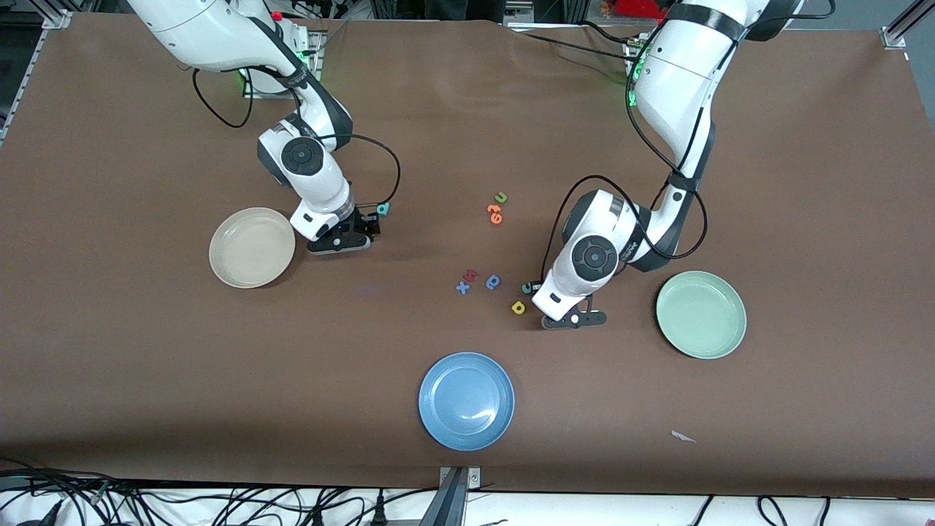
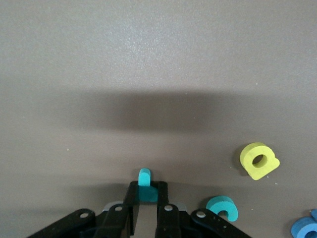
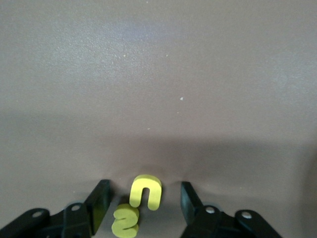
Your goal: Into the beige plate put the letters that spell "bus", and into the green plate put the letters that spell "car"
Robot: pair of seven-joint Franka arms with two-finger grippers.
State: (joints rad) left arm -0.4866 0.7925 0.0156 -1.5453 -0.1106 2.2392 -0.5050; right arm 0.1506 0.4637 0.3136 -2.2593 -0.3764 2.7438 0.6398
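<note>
My left gripper [image 2: 146,194] is down at the table, shut on a small teal r [image 2: 144,177] whose end sticks out past the fingertips. The teal c [image 2: 222,207] lies right beside it and the yellow a [image 2: 258,160] a little farther off. In the front view this gripper [image 1: 568,315] is low between the yellow a [image 1: 518,307] and the green plate [image 1: 701,314]. My right gripper [image 3: 146,198] stands open at the table beside the beige plate [image 1: 248,252], with the yellow u [image 3: 146,191] and yellow s [image 3: 125,220] between its fingers. The teal b [image 1: 383,209] lies next to it.
A green u [image 1: 501,196] and orange letters [image 1: 495,213] lie mid-table, farther from the front camera. A blue x [image 1: 462,288], a reddish letter [image 1: 470,275] and a blue round letter [image 1: 494,281] lie near the teal c [image 1: 527,288]. A blue plate [image 1: 466,400] sits near the front edge.
</note>
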